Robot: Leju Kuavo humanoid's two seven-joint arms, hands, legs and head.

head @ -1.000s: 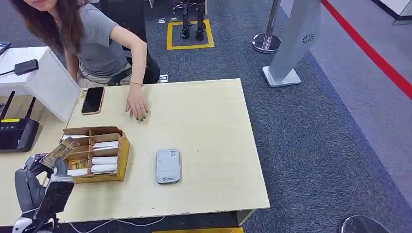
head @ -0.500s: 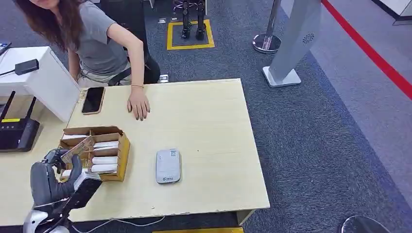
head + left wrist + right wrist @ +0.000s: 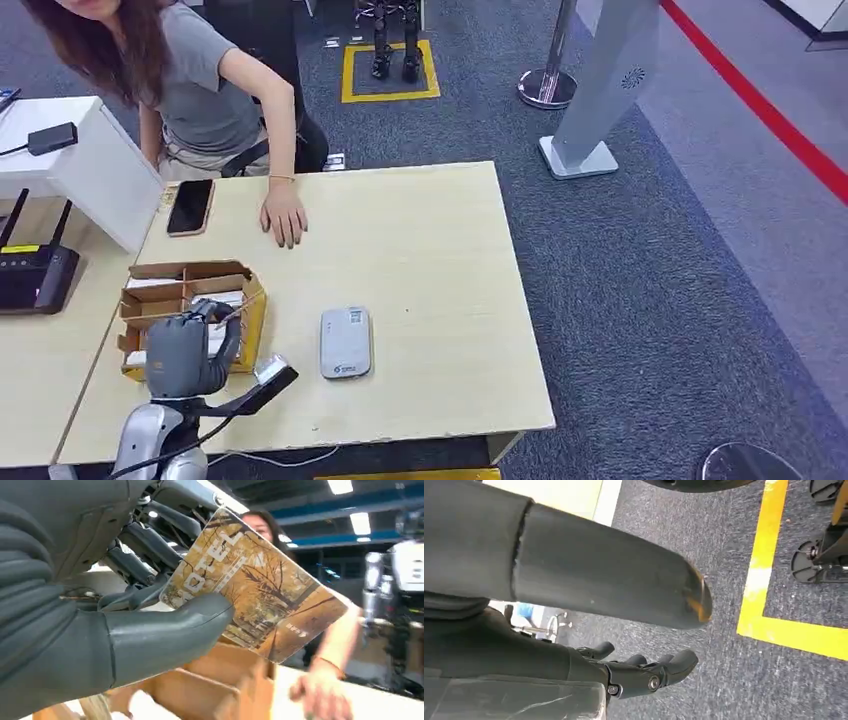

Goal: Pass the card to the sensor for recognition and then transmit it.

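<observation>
Right now I am holding the card (image 3: 255,592) in my left hand (image 3: 190,350), pinching it between the thumb and the darker fingers (image 3: 150,545) so its printed face is sticking out free for reading. That hand is hovering over the cardboard box (image 3: 150,290) on the surface (image 3: 440,260), just beside the white sensor (image 3: 346,342). A person's hand (image 3: 284,218) is resting at the far edge, probably waiting to receive it. My right hand (image 3: 644,672) is hanging over the carpet, fingers curled on nothing.
</observation>
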